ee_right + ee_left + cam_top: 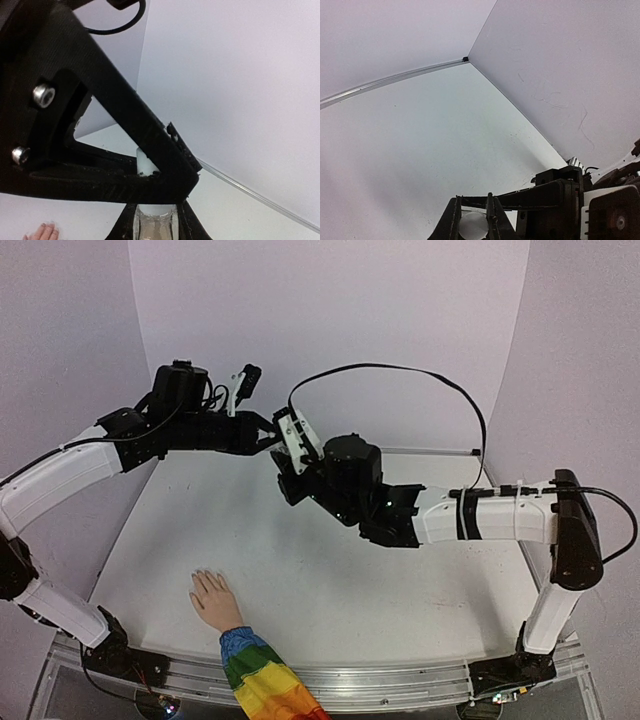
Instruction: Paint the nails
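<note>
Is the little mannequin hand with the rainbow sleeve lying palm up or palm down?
Palm down: the skin-coloured mannequin hand lies flat on the white table, pale nails facing up.

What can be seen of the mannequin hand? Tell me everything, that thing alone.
The mannequin hand is small, skin-coloured and looks like smooth plastic. It lies flat, palm down, on the white table, near its front edge on the left, fingers pointing toward the back wall. Tiny pale nails tip them. A rainbow-striped sleeve covers the wrist and runs off over the front rail. Only the table touches it; the right wrist view catches just its fingertips.
</note>
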`<action>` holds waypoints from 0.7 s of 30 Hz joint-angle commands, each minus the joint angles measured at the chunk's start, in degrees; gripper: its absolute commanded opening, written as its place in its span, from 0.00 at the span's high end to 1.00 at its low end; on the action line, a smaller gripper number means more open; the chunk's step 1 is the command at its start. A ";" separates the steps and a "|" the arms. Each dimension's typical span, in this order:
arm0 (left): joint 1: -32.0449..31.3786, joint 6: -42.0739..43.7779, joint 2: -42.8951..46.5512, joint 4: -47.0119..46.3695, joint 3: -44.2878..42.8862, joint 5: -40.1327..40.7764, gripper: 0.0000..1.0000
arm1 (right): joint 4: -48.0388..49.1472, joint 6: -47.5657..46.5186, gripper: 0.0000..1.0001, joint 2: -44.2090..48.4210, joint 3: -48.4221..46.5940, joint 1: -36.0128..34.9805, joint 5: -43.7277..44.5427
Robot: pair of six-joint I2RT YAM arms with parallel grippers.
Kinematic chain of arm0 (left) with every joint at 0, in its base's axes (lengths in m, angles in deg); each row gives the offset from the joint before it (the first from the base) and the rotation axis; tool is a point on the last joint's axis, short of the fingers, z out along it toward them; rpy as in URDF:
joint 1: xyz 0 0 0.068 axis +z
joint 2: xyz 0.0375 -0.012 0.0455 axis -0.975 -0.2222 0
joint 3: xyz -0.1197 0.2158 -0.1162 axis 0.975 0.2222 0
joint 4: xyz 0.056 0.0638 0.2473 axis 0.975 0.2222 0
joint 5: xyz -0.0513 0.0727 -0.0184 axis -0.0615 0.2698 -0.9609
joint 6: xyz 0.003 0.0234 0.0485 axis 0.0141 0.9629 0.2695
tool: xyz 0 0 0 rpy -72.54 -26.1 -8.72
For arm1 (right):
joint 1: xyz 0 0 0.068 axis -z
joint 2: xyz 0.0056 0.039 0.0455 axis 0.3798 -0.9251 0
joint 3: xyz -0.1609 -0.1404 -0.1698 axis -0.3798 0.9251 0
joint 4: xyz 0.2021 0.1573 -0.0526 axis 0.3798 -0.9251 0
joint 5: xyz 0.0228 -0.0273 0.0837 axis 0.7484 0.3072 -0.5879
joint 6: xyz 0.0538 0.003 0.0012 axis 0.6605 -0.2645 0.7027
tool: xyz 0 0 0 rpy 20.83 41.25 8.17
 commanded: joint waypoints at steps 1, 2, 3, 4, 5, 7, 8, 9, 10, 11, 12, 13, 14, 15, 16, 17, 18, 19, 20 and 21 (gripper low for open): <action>0.41 0.52 0.30 3.22 -3.73 4.04 1.00 | -0.85 -4.06 1.00 0.21 -2.40 1.85 6.75; 0.41 0.33 0.22 3.28 -3.66 3.59 1.00 | -1.14 -3.37 1.00 0.29 -2.34 1.87 4.60; 0.41 0.17 0.33 3.30 -3.52 3.30 1.00 | -1.51 -2.94 1.00 0.45 -2.27 1.87 2.69; 0.41 -0.01 0.45 3.24 -3.33 3.09 1.00 | -1.92 -2.43 1.00 0.76 -2.06 1.85 0.47; 0.40 -0.20 0.65 3.25 -3.18 2.76 1.00 | -2.24 -2.07 1.00 1.23 -1.71 1.94 -1.62; 0.40 0.03 1.02 3.00 -3.03 1.70 0.94 | -3.40 -1.39 1.00 2.21 -1.20 2.15 -7.00; 0.45 0.30 1.20 2.85 -3.03 0.92 0.80 | -4.90 -0.84 1.00 2.72 -1.17 2.45 -10.63; 0.81 0.41 1.44 2.28 -2.84 -1.06 0.63 | -6.30 -0.13 1.00 3.18 -1.23 3.07 -14.36; 1.36 0.43 1.77 1.05 -2.39 -4.20 0.50 | -7.73 0.64 1.00 3.76 -1.31 3.74 -18.15; 1.79 0.33 2.29 -0.76 -1.74 -7.25 0.42 | -9.20 1.52 1.00 4.29 -1.39 4.53 -21.93; 2.07 0.28 2.76 -2.35 -0.99 -9.98 0.35 | -10.37 2.96 1.00 4.87 -1.51 5.68 -26.70; 2.27 0.27 3.36 -4.03 -0.33 -11.92 0.31 | -11.11 4.80 1.00 5.52 -1.41 7.02 -31.77; 2.38 0.27 3.86 -5.41 0.30 -13.58 0.26 | -11.32 6.87 1.00 6.56 -1.12 8.80 -36.60; 2.49 0.34 4.30 -6.50 0.78 -14.89 0.21 | -11.31 10.10 1.00 7.26 -0.77 10.59 -42.19; 2.59 0.42 4.76 -7.51 1.24 -15.84 0.17 | -11.02 12.86 1.00 7.64 -0.65 12.76 -47.83; 2.68 0.48 5.09 -8.12 1.61 -16.44 0.16 | -10.81 15.66 1.00 7.67 -0.89 14.87 -52.95; 2.77 0.42 5.35 -8.79 1.96 -17.15 0.14 | -10.56 17.96 1.00 7.48 -1.29 16.45 -58.56; 2.81 0.22 5.60 -9.63 2.32 -18.17 0.14 | -10.32 19.74 1.00 7.17 -1.78 17.94 -63.65; 2.86 -0.07 5.72 -10.51 2.66 -19.41 0.13 | -10.08 21.65 1.00 6.79 -2.66 18.94 -69.67; 2.87 -0.46 5.72 -11.56 3.02 -20.39 0.13 | -10.00 22.67 1.00 6.31 -3.52 19.52 -73.87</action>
